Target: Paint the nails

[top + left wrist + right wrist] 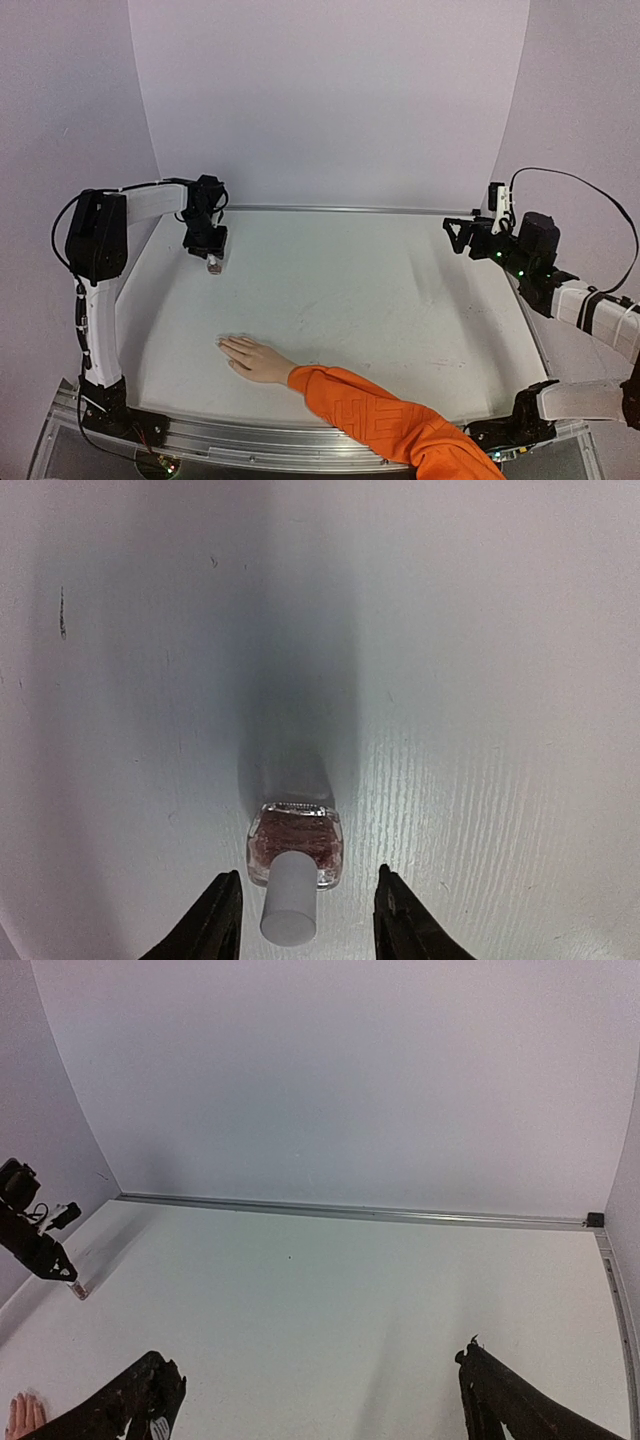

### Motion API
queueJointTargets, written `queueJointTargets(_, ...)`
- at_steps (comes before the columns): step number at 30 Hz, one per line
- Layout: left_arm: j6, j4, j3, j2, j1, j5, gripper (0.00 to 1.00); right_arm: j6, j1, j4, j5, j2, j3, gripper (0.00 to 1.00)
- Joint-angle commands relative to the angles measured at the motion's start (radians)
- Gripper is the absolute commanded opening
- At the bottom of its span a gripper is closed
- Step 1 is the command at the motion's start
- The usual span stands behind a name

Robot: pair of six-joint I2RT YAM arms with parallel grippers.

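A small nail polish bottle [296,844] with dark red polish and a white cap [289,900] stands on the white table at the back left. My left gripper [308,875] is open above it, its fingers on either side of the cap and apart from it; in the top view the left gripper [208,250] hangs just over the bottle [213,267]. A pale hand [252,358] with an orange sleeve [385,420] lies flat near the front, and its nails [224,345] are barely distinguishable. My right gripper [318,1360] is open and empty, raised at the right [452,236].
A metal rail [330,209] runs along the table's far edge under the curved white backdrop. Another rail [230,435] borders the near edge. The right wrist view shows the left gripper [35,1245] and the hand's fingertips [22,1415] at its left side.
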Motion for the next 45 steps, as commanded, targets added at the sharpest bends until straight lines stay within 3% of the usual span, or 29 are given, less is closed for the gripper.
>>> queueJointTargets(1, 0.011, -0.025, 0.055, 0.021, -0.006, -0.035, 0.43, -0.012, -0.006, 0.070, -0.024, -0.001, 0.008, 0.98)
queueJointTargets(10, 0.015, -0.038, 0.078, 0.046, -0.014, -0.042, 0.29, -0.010, -0.006, 0.070, -0.028, 0.013, 0.011, 0.98)
queueJointTargets(15, 0.019, -0.048, 0.082, 0.040, -0.015, -0.047, 0.16, 0.005, -0.006, 0.062, 0.020, 0.032, 0.019, 0.98)
queueJointTargets(23, 0.012, -0.055, -0.036, -0.146, -0.023, 0.034, 0.09, 0.069, -0.007, 0.051, 0.160, 0.065, 0.023, 0.98)
queueJointTargets(26, -0.009, -0.051, -0.124, -0.251, -0.026, 0.135, 0.07, 0.050, -0.006, 0.052, 0.056, 0.103, 0.037, 0.98)
queueJointTargets(31, -0.074, -0.027, -0.255, -0.413, -0.040, 0.310, 0.03, 0.072, -0.003, 0.113, -0.249, 0.181, 0.052, 0.98)
queueJointTargets(34, -0.136, 0.054, -0.344, -0.495, -0.083, 0.402, 0.04, 0.074, 0.083, 0.145, -0.327, 0.231, 0.068, 0.98)
queueJointTargets(40, -0.237, 0.196, -0.401, -0.554, -0.212, 0.483, 0.03, 0.028, 0.369, 0.194, -0.299, 0.355, 0.135, 0.98)
queueJointTargets(45, -0.274, 0.238, -0.395, -0.560, -0.291, 0.483, 0.02, -0.035, 0.537, 0.232, -0.218, 0.509, 0.228, 0.98)
